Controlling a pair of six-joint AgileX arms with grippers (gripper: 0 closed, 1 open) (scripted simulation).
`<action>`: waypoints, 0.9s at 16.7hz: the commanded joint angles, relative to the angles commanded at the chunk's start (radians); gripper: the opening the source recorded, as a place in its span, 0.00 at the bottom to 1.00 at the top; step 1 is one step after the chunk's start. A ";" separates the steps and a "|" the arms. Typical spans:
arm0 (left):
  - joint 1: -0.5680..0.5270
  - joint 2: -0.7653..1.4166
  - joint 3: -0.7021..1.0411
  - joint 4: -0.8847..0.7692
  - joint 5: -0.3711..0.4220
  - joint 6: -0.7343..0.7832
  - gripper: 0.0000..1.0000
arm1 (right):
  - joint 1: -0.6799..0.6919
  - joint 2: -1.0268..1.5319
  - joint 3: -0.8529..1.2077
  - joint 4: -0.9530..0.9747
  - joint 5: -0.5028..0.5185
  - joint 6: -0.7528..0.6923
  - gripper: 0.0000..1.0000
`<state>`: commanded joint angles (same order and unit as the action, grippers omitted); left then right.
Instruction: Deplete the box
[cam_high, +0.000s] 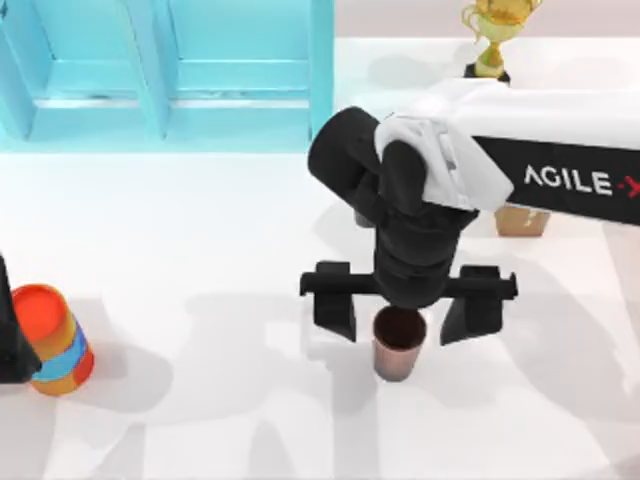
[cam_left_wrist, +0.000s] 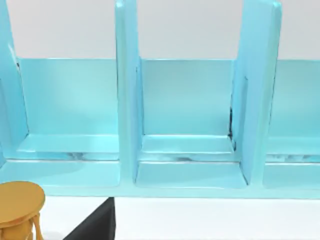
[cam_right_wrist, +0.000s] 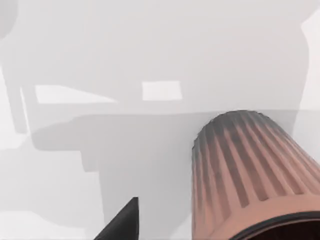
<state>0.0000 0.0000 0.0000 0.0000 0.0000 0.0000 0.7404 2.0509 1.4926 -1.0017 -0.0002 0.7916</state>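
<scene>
Brown ribbed cup (cam_high: 399, 345) upright on white bench (cam_high: 200, 250), centre-right, long axis vertical, mouth up. Right end effector (cam_high: 398, 312) directly above, fingers spread wide, straddling cup, one each side, not touching. Judged: lift with fingers open, then back away, cup left standing. Right arm far nearer; left arm parked at bench left edge beside striped can (cam_high: 55, 340), its fingers — cannot tell. Count: one cup, one can, one trophy (cam_high: 495, 35), one blue shelf (cam_high: 165, 70), one small box (cam_high: 522, 220) part-hidden under right arm.
</scene>
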 joint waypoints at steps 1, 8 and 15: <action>0.000 0.000 0.000 0.000 0.000 0.000 1.00 | 0.000 0.000 0.000 0.000 0.000 0.000 1.00; 0.000 0.000 0.000 0.000 0.000 0.000 1.00 | -0.002 0.000 0.002 -0.002 0.000 0.000 1.00; 0.000 0.000 0.000 0.000 0.000 0.000 1.00 | 0.000 -0.035 0.191 -0.204 0.000 -0.004 1.00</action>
<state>0.0000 0.0000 0.0000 0.0000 0.0000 0.0000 0.7406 2.0157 1.6836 -1.2058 -0.0003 0.7880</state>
